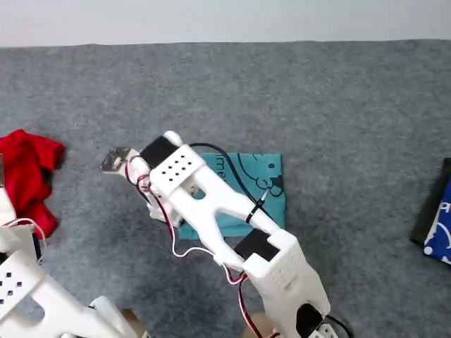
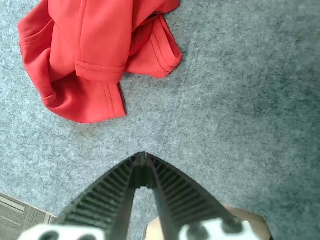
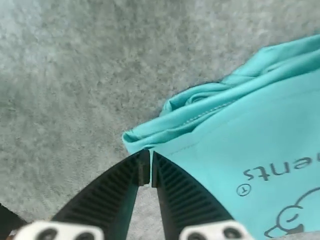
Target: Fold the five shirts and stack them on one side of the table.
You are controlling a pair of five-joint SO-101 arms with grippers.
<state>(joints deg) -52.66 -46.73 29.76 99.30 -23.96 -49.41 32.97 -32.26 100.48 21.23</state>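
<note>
Grey felt-covered table (image 1: 338, 105), holding the following. Item: red shirt (image 1: 28, 172), crumpled and unfolded, at the table's left edge; in the left wrist view its hems and a sleeve (image 2: 90, 50) lie bunched on the felt. Item: teal shirt (image 1: 275, 201), folded into a flat rectangle with dark line print facing up, at the centre of the table and partly covered by the right arm (image 1: 211, 204), which stretches across it from the near edge. Item: blue printed cloth (image 1: 440, 236), at the far right edge, lying against a dark flat item (image 1: 428, 211). Left arm (image 1: 28, 296): at the near left corner, beside the red shirt. Left gripper (image 2: 145, 161): fingers closed tip to tip, nothing between them, over bare felt and apart from the red shirt. Right gripper (image 3: 145, 167): fingers drawn together, with the tips at a folded corner of the teal shirt (image 3: 240, 125); whether any cloth is caught between them cannot be told.
</note>
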